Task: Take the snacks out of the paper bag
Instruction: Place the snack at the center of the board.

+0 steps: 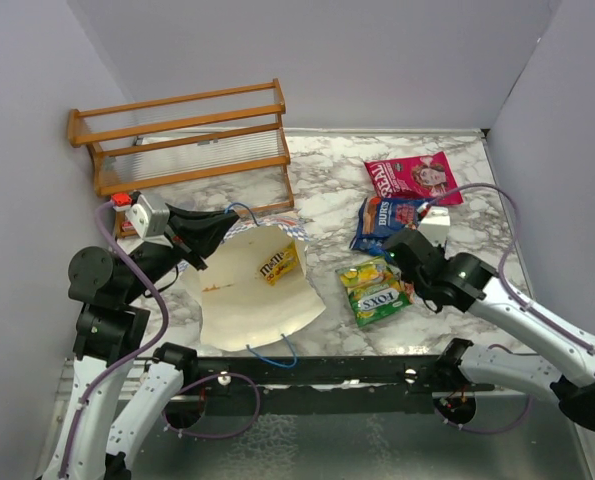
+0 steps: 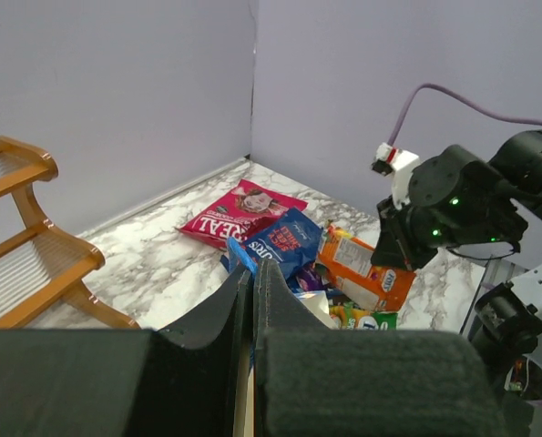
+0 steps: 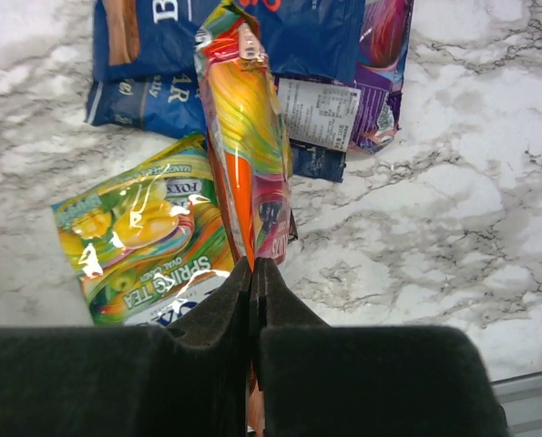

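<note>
The left gripper point(image 2: 252, 273) pinches the blue handle of the cream-white paper carrier bag point(image 1: 247, 300) — a yellow glossy packet point(image 1: 280, 262) lies inside. The right gripper point(image 3: 253, 267) is clamped on a red-orange candy pack point(image 3: 248, 137) — beside a green packet point(image 3: 143, 241) on the marble table point(image 3: 416, 228).

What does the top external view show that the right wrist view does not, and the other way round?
Only the top external view: the wooden rack, the paper bag with a yellow packet inside, and the pink packet. Only the right wrist view: the right gripper plainly shut on a red-orange packet, and a purple packet. Both: the green packet, the blue packet and the marble table.
</note>
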Robot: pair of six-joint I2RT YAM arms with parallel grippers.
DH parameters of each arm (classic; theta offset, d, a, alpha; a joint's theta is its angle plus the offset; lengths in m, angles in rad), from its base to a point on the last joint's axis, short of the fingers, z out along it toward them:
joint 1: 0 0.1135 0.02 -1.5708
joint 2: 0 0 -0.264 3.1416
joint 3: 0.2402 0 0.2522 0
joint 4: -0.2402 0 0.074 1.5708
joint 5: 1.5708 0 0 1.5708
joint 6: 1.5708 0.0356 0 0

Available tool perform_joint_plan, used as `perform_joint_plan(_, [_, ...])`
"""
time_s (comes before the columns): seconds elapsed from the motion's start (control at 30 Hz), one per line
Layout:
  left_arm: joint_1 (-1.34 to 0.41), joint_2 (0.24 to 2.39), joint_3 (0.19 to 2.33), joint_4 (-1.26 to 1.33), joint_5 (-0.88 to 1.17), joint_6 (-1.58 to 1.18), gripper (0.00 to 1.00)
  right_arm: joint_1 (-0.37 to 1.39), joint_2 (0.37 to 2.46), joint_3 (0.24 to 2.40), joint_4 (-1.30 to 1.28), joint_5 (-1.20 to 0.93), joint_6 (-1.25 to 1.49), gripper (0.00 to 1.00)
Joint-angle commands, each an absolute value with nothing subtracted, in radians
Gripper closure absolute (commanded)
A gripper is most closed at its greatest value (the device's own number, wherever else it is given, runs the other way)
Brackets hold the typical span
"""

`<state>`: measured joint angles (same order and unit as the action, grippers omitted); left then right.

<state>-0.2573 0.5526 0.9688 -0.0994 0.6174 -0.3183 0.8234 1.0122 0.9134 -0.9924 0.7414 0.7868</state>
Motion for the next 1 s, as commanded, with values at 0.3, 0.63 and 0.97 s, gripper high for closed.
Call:
perform_joint_plan(0.3, [-0.262,0.543,0.980,-0.074,0.624,-0.320,1.00,0.825,0.928,0.994,-1.065,0.596,0.785,0.99])
perform_joint_plan(0.63, [-0.262,0.530,0.933,0.053,0.784,-0.398,1.00,0.825,1.005,0.816,-0.713,0.360,0.649,0.70])
perform_joint_plan(0.97, [-0.262,0.492,0.837,0.142,0.870,-0.454,1.00,0.825,0.807,0.880,-0.372,-0.396,0.036,0.39])
